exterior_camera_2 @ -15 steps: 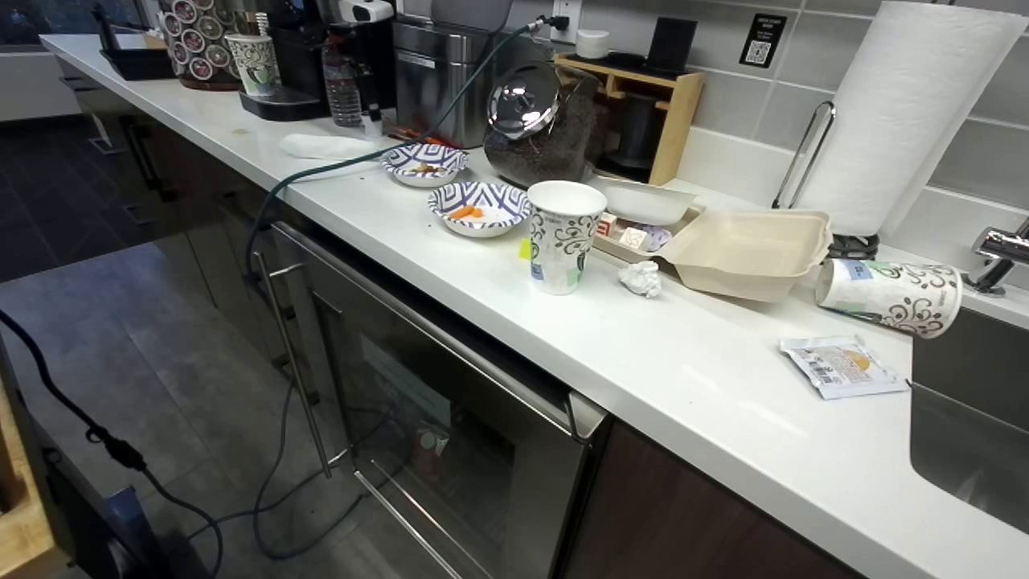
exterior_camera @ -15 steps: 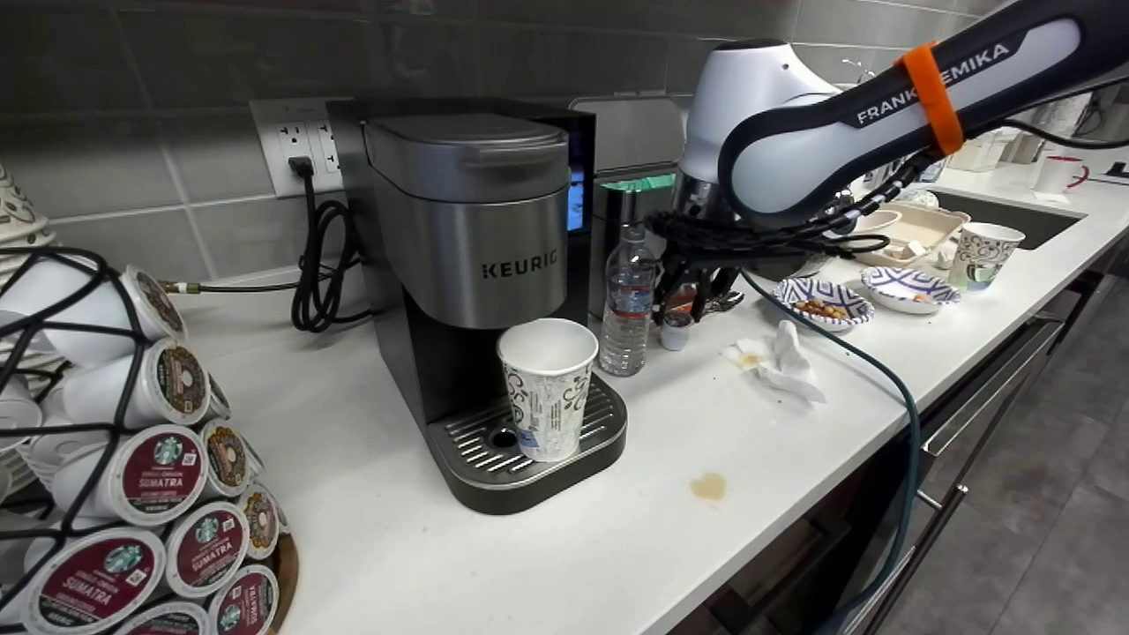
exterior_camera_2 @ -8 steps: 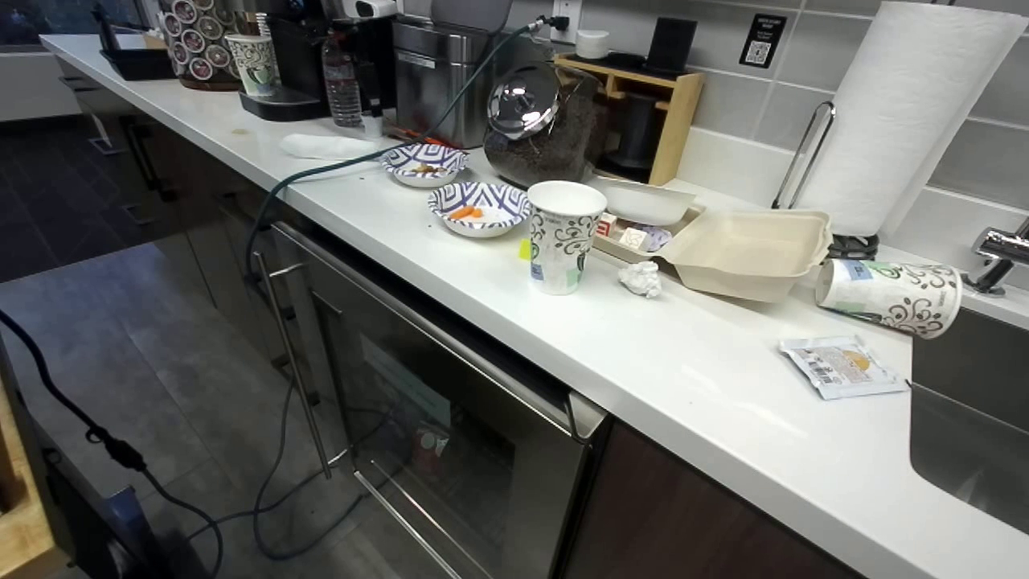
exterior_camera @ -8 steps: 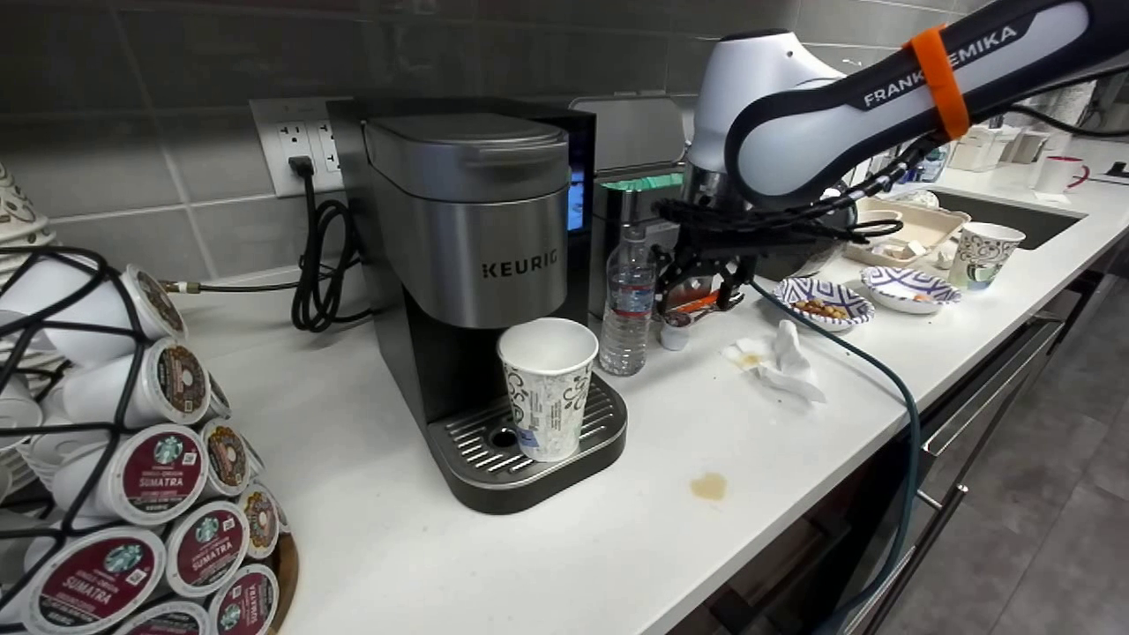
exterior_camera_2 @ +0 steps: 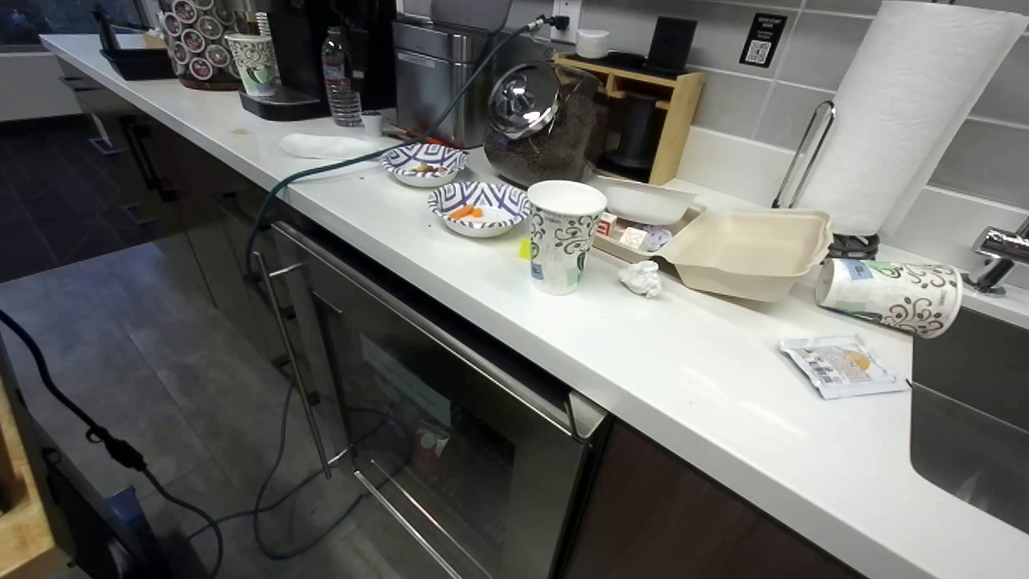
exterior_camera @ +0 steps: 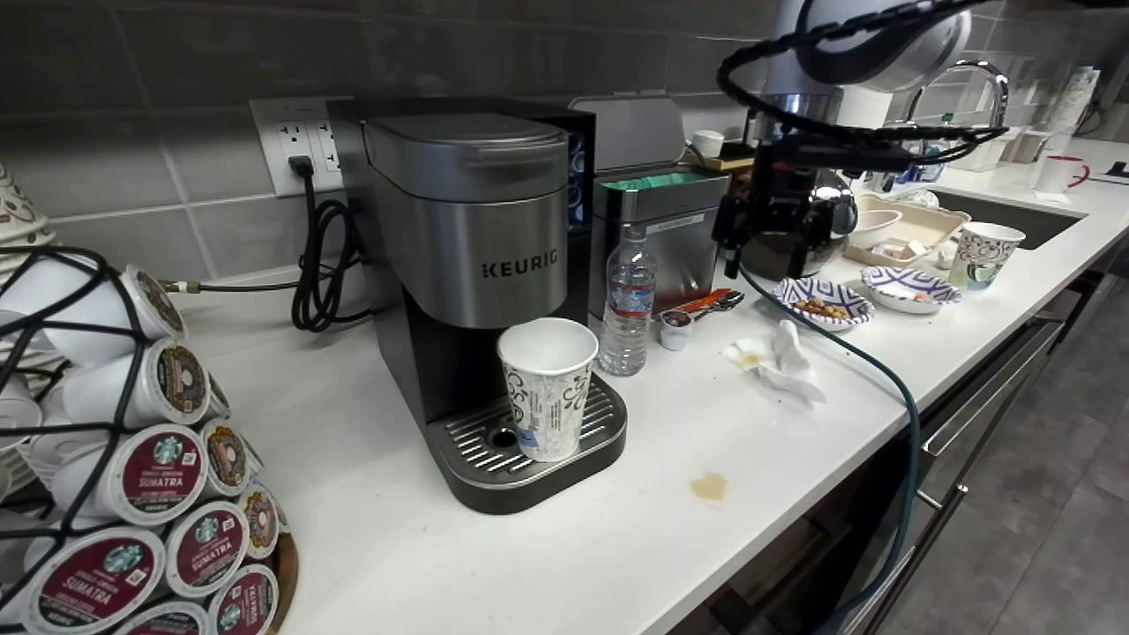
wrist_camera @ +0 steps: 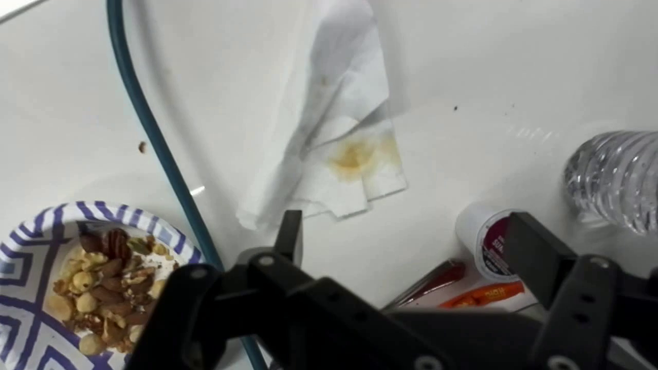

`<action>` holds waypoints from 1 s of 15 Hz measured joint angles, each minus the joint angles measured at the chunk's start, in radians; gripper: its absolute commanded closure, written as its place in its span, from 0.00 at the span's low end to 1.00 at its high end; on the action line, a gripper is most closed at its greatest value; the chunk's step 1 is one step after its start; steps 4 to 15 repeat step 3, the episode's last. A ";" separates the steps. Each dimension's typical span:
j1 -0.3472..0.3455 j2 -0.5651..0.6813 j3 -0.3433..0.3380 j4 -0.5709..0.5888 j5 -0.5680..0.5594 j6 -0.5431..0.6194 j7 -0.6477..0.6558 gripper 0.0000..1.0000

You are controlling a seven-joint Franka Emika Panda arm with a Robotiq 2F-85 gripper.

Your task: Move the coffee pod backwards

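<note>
White counter [exterior_camera: 379,538], coffee pod [wrist_camera: 486,244] below, apart from the spread jaws

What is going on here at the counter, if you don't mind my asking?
A robot arm is at work with a pod, which it is meant to move backwards. Just now it holds nothing: its gripper is open, raised above the counter and clear of the pod. The pod stands lid up beside the bottle, not touching it.

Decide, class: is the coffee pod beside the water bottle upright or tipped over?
Upright: the coffee pod stands on the counter, and the wrist view shows its lid facing up.
</note>
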 measured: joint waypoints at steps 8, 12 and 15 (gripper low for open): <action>-0.073 -0.051 0.013 -0.037 0.106 -0.105 -0.153 0.00; -0.073 -0.051 0.013 -0.037 0.106 -0.105 -0.153 0.00; -0.073 -0.051 0.013 -0.037 0.106 -0.105 -0.153 0.00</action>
